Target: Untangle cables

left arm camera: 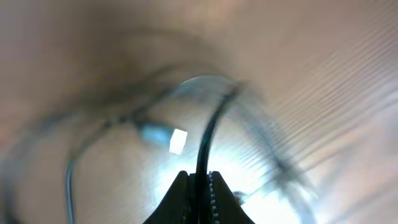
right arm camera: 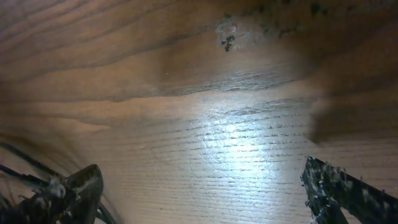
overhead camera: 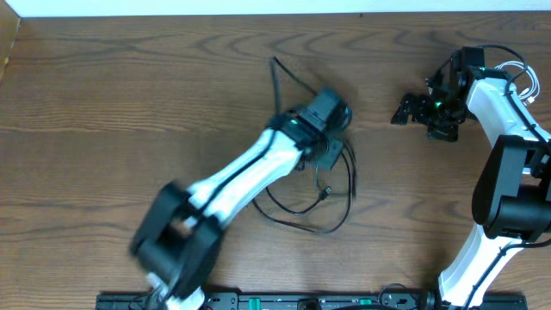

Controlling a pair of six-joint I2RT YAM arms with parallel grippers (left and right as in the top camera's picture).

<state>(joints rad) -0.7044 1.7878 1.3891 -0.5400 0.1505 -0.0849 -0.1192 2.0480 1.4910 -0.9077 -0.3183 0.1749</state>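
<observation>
The black cable [overhead camera: 343,200] lies in loose loops on the wooden table [overhead camera: 129,95]. My left gripper [overhead camera: 325,159] is raised over the loops. In the left wrist view its jaws [left arm camera: 200,180] are shut on the black cable [left arm camera: 208,130], which rises straight out from between them. A small white plug [left arm camera: 178,141] and pale blurred strands [left arm camera: 68,180] show beyond, too smeared to trace. My right gripper [overhead camera: 420,119] stands open at the far right, with only bare wood between its fingers [right arm camera: 205,186].
The left arm [overhead camera: 232,185] stretches diagonally from the near edge to the table's middle. The right arm [overhead camera: 504,172] stands along the right side. A black rail [overhead camera: 284,301] runs along the near edge. A pale wall borders the far edge.
</observation>
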